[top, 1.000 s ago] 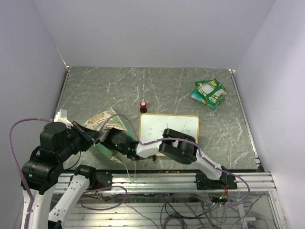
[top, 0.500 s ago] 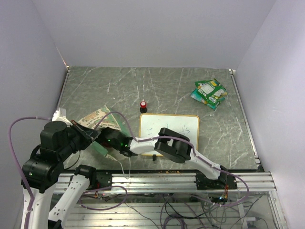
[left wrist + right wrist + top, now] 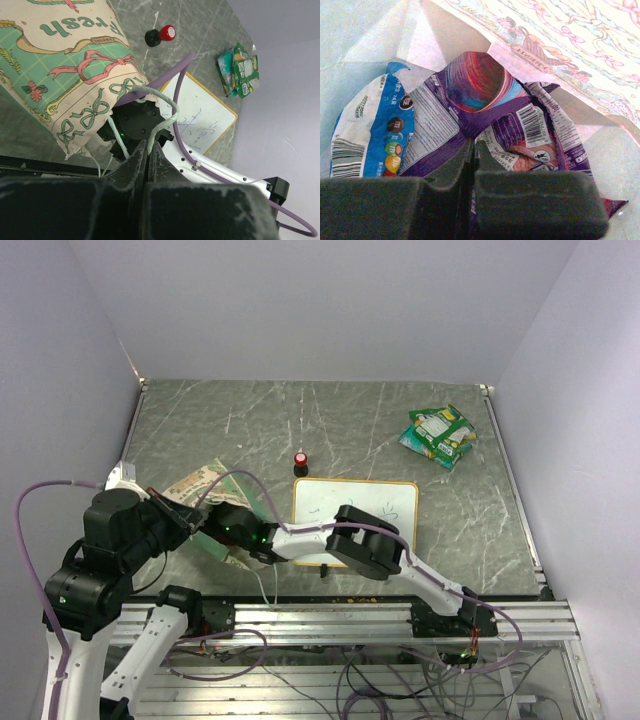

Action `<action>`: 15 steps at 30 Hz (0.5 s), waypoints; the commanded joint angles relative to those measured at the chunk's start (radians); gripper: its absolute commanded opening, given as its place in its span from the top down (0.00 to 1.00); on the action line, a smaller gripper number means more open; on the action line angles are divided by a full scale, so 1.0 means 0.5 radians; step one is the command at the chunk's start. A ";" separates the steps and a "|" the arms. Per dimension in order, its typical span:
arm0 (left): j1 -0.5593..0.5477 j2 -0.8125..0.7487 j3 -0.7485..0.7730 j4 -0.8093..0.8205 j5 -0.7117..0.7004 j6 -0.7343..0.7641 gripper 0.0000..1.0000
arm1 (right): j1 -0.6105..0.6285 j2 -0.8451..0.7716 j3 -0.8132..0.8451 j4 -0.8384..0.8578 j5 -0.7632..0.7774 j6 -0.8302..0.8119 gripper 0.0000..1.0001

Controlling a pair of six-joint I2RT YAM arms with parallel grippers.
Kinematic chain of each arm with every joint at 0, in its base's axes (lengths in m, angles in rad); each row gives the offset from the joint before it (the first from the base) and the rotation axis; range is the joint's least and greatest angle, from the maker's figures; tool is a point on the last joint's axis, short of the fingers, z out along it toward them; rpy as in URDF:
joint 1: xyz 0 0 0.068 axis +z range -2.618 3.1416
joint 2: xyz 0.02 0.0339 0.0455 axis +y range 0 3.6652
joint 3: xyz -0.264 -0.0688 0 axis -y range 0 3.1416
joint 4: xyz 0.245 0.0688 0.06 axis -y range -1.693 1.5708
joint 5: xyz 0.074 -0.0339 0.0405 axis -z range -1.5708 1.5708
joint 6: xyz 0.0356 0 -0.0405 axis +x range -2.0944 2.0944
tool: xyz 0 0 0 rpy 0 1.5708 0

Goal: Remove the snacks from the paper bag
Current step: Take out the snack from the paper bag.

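Note:
The paper bag [image 3: 75,65] lies on its side at the table's near left, also seen from above [image 3: 212,487]. My left gripper [image 3: 148,146] is shut on its white string handle [image 3: 167,107], holding the mouth up. My right wrist [image 3: 240,527] reaches into the bag's mouth, fingers hidden from above. Inside the bag, my right gripper [image 3: 473,144] is shut on a crinkled purple-and-white snack packet [image 3: 485,95]. A blue-and-white packet [image 3: 372,132] lies to its left. Green snack packets [image 3: 438,436] lie outside at the far right.
A wood-framed whiteboard [image 3: 370,502] lies right of the bag, under my right arm. A small red-topped black knob [image 3: 300,461] stands just beyond it. Walls close in the table on the left, the back and the right.
My right gripper has pushed further left into the bag's mouth and closed on the purple packet. The left gripper has kept its hold on the handle.

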 commanded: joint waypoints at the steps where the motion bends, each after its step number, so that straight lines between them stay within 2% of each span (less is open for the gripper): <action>1: -0.008 -0.048 0.089 -0.046 -0.038 -0.002 0.93 | -0.068 -0.181 -0.204 -0.044 0.056 -0.096 1.00; 7: -0.008 -0.066 0.025 -0.026 -0.084 -0.026 0.93 | -0.064 -0.394 -0.462 0.077 -0.083 -0.062 1.00; 15: -0.008 -0.073 -0.016 0.006 -0.079 -0.053 0.93 | -0.025 -0.518 -0.573 0.100 -0.135 -0.083 1.00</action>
